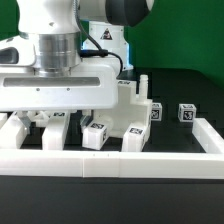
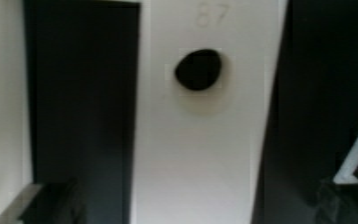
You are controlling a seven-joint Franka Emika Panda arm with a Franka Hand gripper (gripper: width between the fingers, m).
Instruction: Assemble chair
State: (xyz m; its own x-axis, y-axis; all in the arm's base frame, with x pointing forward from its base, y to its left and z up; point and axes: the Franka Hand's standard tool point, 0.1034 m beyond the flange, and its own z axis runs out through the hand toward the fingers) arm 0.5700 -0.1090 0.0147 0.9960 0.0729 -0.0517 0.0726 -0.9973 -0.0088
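Glossy white blocky plastic chair part with one round hole (image 2: 208,150) is lying on the black table (image 1: 188,92) between the wide-apart, empty jaws of the two-finger gripper (image 2: 194,205), likely handling light, stiff and slippery, best pinched across its narrow sides.

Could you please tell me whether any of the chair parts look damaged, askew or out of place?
Nothing stands out: the glossy white plastic chair parts sit intact and grouped behind the long low white border wall.
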